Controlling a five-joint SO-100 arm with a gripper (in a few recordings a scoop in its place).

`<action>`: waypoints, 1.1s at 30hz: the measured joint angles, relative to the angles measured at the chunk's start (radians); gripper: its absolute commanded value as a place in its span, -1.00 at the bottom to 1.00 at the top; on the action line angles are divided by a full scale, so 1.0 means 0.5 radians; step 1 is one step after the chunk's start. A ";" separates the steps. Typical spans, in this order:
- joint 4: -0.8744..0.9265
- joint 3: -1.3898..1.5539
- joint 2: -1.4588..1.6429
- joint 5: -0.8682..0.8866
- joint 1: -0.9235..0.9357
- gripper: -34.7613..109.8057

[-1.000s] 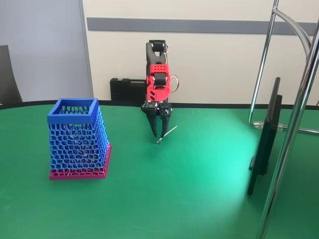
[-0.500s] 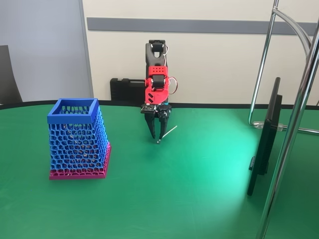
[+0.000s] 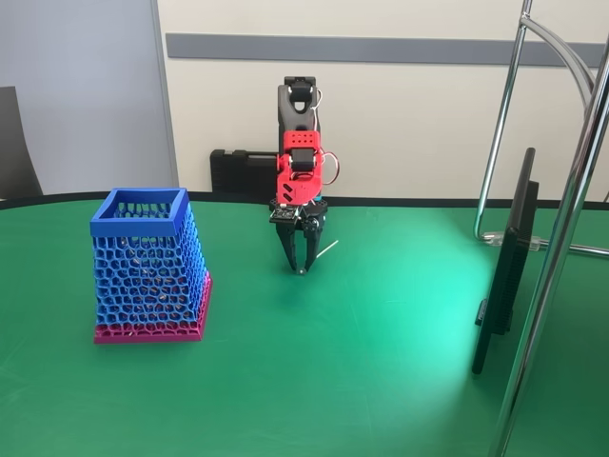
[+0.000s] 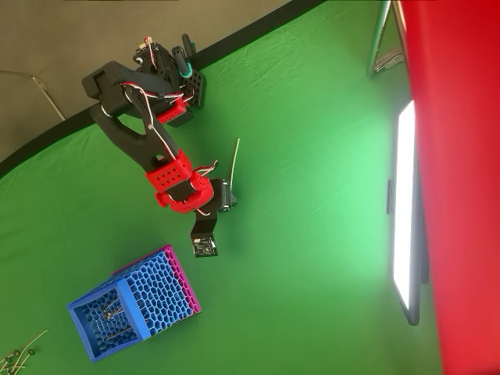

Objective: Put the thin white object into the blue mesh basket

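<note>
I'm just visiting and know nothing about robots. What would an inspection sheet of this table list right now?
Surface: green table cover, a bright patch of light towards the monitor.
Job's things: thin white stick slanting away from the gripper's tips; blue mesh basket upright on its pink base, apart from the arm.
Clutter: a few thin sticks lying near the basket in the overhead view.
Gripper: gripper pointing down, part open at the stick's lower end.
Cables: thin white and red wires along the red arm.
Surroundings: monitor seen edge-on, chrome stand, black case by the wall.
</note>
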 measured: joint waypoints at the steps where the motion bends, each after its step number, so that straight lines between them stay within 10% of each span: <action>1: 0.015 -0.009 -0.015 -0.006 0.000 -0.32; 24: 0.074 -0.172 -0.114 0.067 -0.034 -0.51; 33: -0.411 -0.236 0.049 0.393 -0.037 -0.51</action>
